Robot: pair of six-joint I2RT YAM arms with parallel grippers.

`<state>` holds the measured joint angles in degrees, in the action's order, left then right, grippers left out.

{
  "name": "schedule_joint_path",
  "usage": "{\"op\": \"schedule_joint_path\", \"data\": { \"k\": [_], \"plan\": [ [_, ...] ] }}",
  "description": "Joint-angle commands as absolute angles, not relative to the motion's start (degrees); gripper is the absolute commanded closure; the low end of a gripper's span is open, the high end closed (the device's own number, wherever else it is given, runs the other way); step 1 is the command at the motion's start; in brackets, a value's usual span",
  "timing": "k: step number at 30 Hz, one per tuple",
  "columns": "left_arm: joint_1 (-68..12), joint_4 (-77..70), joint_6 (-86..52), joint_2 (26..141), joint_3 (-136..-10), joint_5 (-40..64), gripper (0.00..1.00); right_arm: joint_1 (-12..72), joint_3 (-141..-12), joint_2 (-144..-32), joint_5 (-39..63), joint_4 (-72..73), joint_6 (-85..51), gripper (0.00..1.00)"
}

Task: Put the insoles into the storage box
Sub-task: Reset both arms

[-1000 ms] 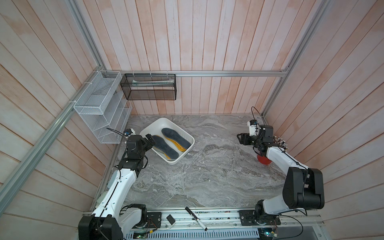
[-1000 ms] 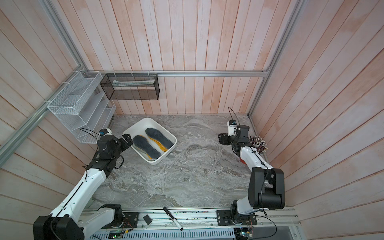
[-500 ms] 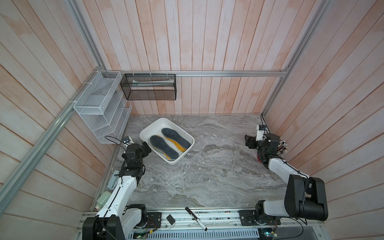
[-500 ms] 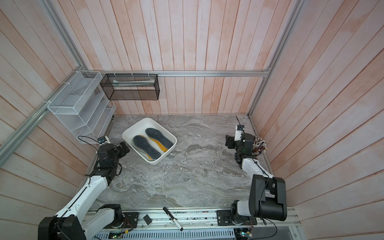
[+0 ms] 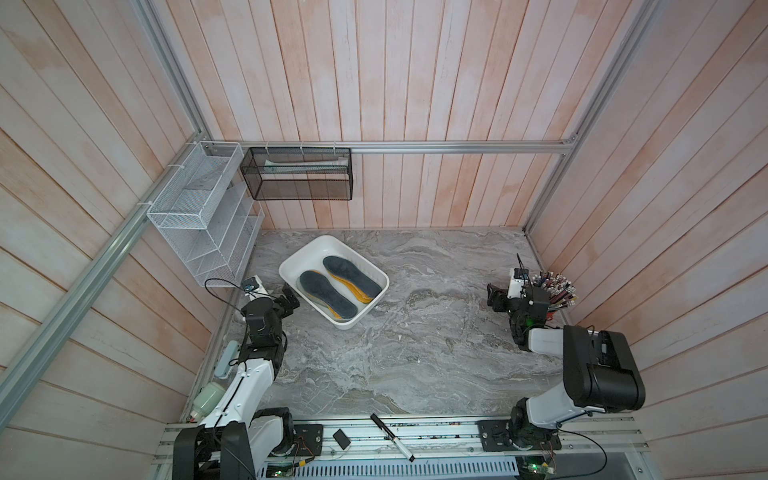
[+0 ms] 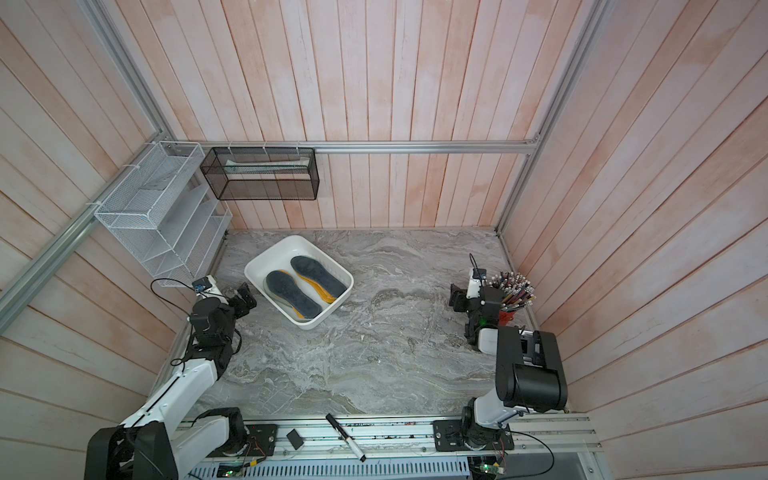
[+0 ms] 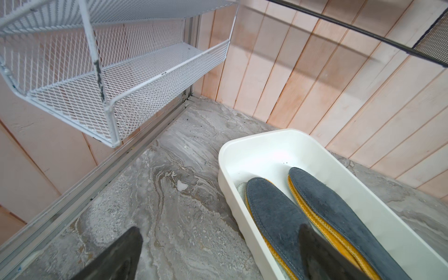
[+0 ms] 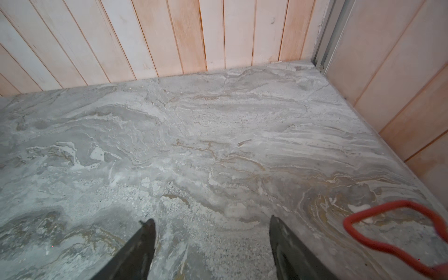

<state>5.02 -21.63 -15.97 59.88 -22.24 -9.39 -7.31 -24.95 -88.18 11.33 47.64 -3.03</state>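
Note:
The white storage box [image 5: 368,309] [image 6: 332,305] stands at the back left of the marble floor. Two dark grey insoles [image 5: 328,289] [image 5: 351,274] lie side by side on top inside it, with orange-yellow insoles [image 5: 357,293] showing beneath them. In the left wrist view the grey pair [image 7: 274,218] [image 7: 339,213] lies over yellow edges and a pale one [image 7: 240,189]. My left gripper [image 5: 291,301] [image 7: 219,228] hangs open and empty just outside the box's near-left corner. My right gripper [image 5: 494,297] [image 8: 211,219] is open and empty over bare floor at the right wall.
A white wire rack [image 5: 203,224] hangs on the left wall and a black mesh basket [image 5: 297,178] on the back wall. A red cup of pens [image 5: 555,286] [image 8: 392,228] stands beside the right wrist. A marker [image 5: 392,432] lies on the front rail.
The left arm has drawn back from the box rim toward the front left. The right arm has pulled back toward the right wall, beside the pen cup.

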Motion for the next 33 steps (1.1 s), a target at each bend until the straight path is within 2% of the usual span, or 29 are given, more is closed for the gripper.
{"op": "schedule_joint_path", "data": {
  "k": [1,8,14,17,20,24,27,29,31,33],
  "plan": [
    [5.45,-29.52,-13.32,61.10,-19.32,-7.04,0.00,-7.22,-22.19,-86.45,8.91,54.59,-3.87,0.24],
    [5.53,-41.42,-14.27,63.55,-12.94,-7.47,0.00,-5.95,-23.10,-86.83,6.31,53.29,-3.18,0.23],
    [5.60,-45.47,-10.51,68.64,-12.64,-9.34,0.00,-4.43,-20.11,-85.76,5.19,57.54,-1.65,0.23],
    [5.54,-45.98,-8.76,71.60,-14.18,-6.87,0.00,-2.65,-16.46,-85.64,1.74,63.40,-0.62,0.17],
    [5.54,-48.75,-7.65,74.19,-15.14,-4.60,0.00,-2.29,-12.12,-88.97,-0.96,75.77,-1.61,0.09],
    [5.54,-50.18,-6.87,77.49,-17.13,-2.26,0.00,-2.35,-14.61,-86.77,-1.11,66.92,-1.32,0.04],
    [5.58,-50.75,-6.80,80.37,-18.98,-0.94,0.00,-2.35,-14.11,-87.26,-1.37,69.08,-1.68,0.02],
    [5.47,-57.66,-7.22,83.98,-17.72,-0.65,0.00,-2.33,-14.46,-86.88,-1.19,67.71,-1.39,0.01],
    [4.63,-53.56,-5.69,83.79,-19.61,0.88,0.00,-2.31,-14.33,-87.10,-1.29,68.37,-1.50,0.01],
    [4.42,-56.57,-4.76,85.63,-18.95,3.91,0.00,-2.33,-14.38,-86.92,-1.15,67.89,-1.46,0.02]
  ]
}}
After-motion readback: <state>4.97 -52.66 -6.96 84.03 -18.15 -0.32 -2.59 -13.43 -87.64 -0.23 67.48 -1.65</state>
